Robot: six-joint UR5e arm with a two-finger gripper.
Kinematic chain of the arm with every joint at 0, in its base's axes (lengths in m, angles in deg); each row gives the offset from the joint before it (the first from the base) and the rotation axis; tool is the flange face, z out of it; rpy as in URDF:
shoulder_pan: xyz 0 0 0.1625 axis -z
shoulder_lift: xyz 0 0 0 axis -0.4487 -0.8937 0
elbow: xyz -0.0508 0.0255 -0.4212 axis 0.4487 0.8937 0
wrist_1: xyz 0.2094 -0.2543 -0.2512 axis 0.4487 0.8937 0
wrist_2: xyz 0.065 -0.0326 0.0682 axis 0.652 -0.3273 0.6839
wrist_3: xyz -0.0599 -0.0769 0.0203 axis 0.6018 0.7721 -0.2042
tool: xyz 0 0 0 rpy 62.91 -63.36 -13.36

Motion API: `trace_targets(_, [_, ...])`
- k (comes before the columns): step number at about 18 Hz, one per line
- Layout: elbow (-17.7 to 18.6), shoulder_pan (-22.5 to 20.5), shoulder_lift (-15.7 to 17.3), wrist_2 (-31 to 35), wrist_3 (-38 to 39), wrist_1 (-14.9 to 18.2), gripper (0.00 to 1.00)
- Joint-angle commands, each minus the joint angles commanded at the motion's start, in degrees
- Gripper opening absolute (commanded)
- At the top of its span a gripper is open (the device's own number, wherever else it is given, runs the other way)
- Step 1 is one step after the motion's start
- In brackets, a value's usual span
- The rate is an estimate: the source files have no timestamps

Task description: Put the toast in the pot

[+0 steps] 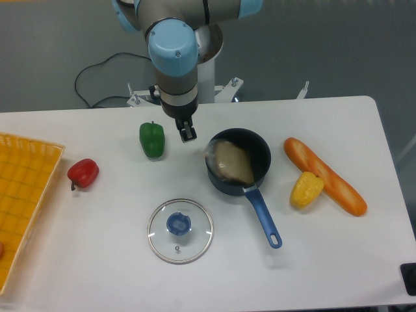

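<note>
**rigwatcher:** You can't really read the gripper (188, 133) here. The fingers are tiny and dark from above, so the gap between them isn't clear. The arm above it runs out of the top edge.

**potluck:** Same for the toast (233, 162), lower right of the gripper: the pot (238, 161) wall hides its lower edge, and glare blurs the wrap. Far left, the yellow basket (23, 195) is cut off by the frame.
</note>
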Motion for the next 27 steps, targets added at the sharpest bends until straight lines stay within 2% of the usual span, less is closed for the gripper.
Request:
trace_targets(1, [-0.17, 0.0, 0.0, 0.0, 0.09, 0.0, 0.77])
trace_targets(2, [-0.35, 0.0, 0.0, 0.0, 0.09, -0.09, 0.83])
trace_targets(3, [-0.44, -0.09, -0.09, -0.17, 0.09, -0.09, 0.99])
trace_targets(4, [-0.53, 0.0, -0.09, -0.18, 0.52, -0.09, 1.0])
trace_targets(8, [-2.54, 0.18, -0.7, -1.14, 2.01, -0.09, 1.0])
trace_targets(12, [-5.09, 0.61, -1.84, -6.59, 10.36, -0.96, 1.0])
trace_targets(15, [-5.97, 2.45, -2.81, -6.5, 10.98, -3.6, 1.0])
trace_targets(27, [-7.03, 2.81, -3.43, -6.5, 11.16, -3.87, 1.0])
